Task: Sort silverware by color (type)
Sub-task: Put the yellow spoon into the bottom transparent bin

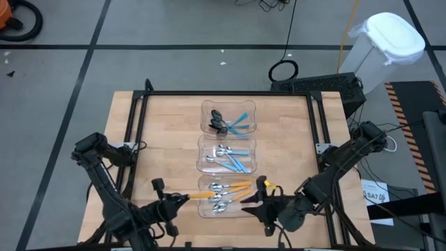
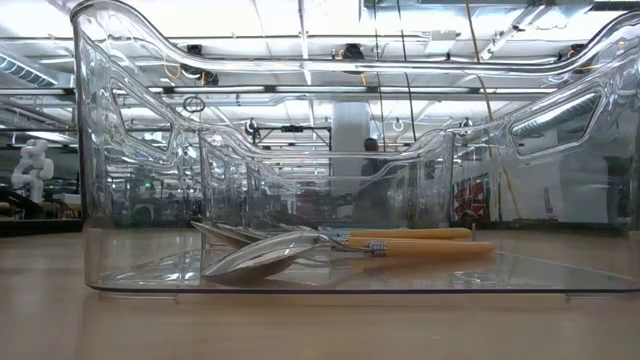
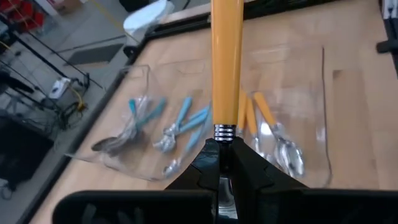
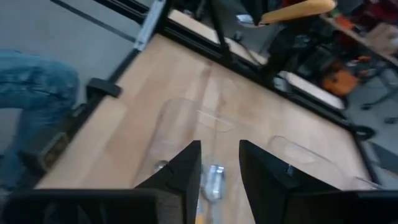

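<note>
Three clear bins stand in a column at the table's middle. The far bin (image 1: 206, 111) holds dark spoons with blue handles. The middle bin (image 1: 203, 148) holds silver spoons with blue handles. In the near bin (image 1: 203, 183) silver spoons with orange handles (image 2: 420, 240) lie flat. My left gripper (image 1: 182, 199) is shut on an orange-handled spoon (image 3: 227, 62) at the near bin's left side. My right gripper (image 1: 245, 203) is at the bin's right side, with nothing between its fingers. Part of the held spoon's bowl shows behind the left fingers. My left gripper pinches the spoon just behind its silver collar (image 3: 224, 132), in line with the spoon. It comes from the table's left, slanting down. The orange handle sticks out past the fingertips over the near bin, lifted clear. My right gripper has nothing between its two fingers (image 4: 186, 171), coming from the table's right and slanting down. An orange bit (image 4: 199, 218) runs back under the gripper, and an orange tip (image 1: 270, 185) shows beside it.
A black frame (image 1: 223, 94) runs round the wooden table top. Bare wood lies left and right of the bins. A white lidded bin (image 1: 390, 42) and cables stand on the floor beyond the table. A person's leg (image 4: 34, 87) shows off the table's edge.
</note>
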You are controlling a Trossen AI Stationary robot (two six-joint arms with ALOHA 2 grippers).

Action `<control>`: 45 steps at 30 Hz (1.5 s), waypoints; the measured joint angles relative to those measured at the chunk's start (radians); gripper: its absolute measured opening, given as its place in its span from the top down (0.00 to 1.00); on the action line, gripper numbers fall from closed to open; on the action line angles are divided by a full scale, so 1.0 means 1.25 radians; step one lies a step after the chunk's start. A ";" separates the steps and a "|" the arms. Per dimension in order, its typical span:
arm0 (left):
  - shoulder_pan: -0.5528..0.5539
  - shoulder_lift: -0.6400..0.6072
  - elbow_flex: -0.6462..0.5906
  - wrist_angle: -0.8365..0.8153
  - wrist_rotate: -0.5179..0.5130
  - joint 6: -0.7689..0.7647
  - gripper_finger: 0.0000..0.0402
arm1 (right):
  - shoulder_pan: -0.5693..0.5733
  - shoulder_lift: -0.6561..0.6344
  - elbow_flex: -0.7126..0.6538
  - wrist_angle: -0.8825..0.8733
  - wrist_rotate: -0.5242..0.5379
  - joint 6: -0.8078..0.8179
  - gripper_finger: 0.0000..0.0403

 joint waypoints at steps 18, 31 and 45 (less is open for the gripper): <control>0.094 0.030 0.006 0.077 0.028 0.146 0.96 | -0.005 -0.001 0.000 -0.079 0.057 0.162 0.74; 0.156 0.067 0.006 0.200 0.146 0.252 0.96 | -0.005 -0.001 0.000 -0.117 0.057 0.270 0.74; 0.134 0.067 0.006 0.250 0.144 0.247 0.96 | -0.004 -0.005 0.000 -0.122 0.055 0.244 0.65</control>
